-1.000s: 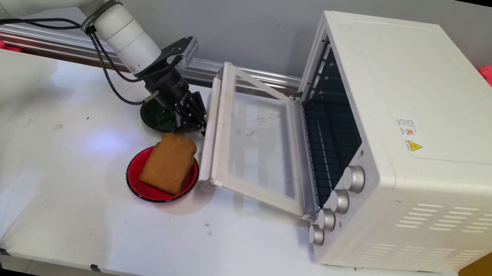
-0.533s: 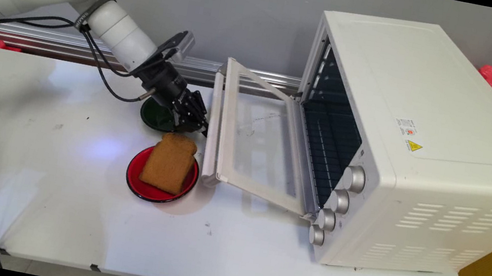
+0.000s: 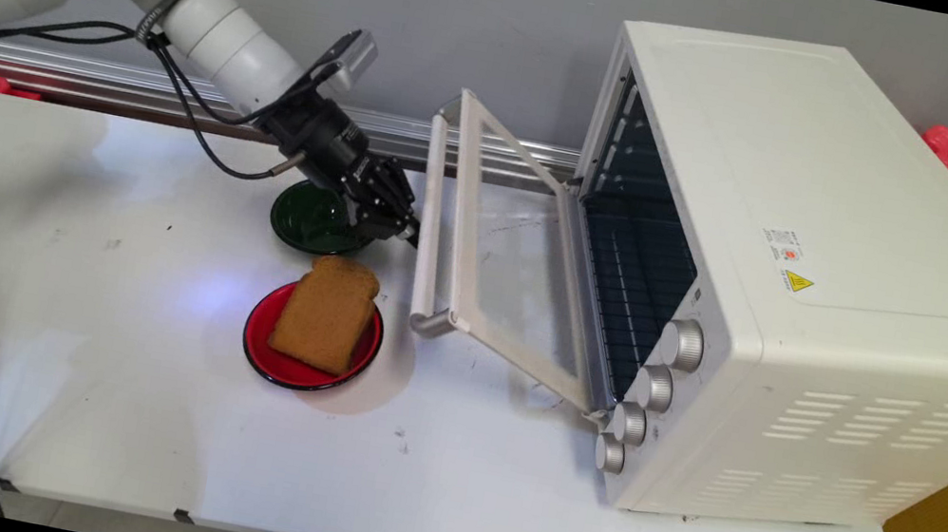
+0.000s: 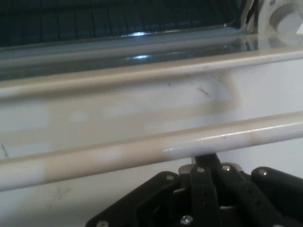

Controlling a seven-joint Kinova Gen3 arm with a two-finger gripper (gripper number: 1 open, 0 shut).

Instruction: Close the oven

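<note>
The black hand (image 3: 406, 231), drawn narrow and holding nothing, pressed its tips against the cream bar handle (image 3: 432, 230) of the white toaster oven's (image 3: 821, 266) half-raised glass door (image 3: 513, 263), near the white surface's (image 3: 124, 400) far edge. A dark green bowl (image 3: 304, 218) sat just beside it.

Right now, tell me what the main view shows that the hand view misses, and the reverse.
Only the main view shows the toast on the red plate and the dark green dish behind it. Only the hand view shows the bar from close up, crossing just above the black linkage, with the glass pane behind it. Both show the gripper at the door handle of the half-raised oven door, and the dark rack inside.
</note>
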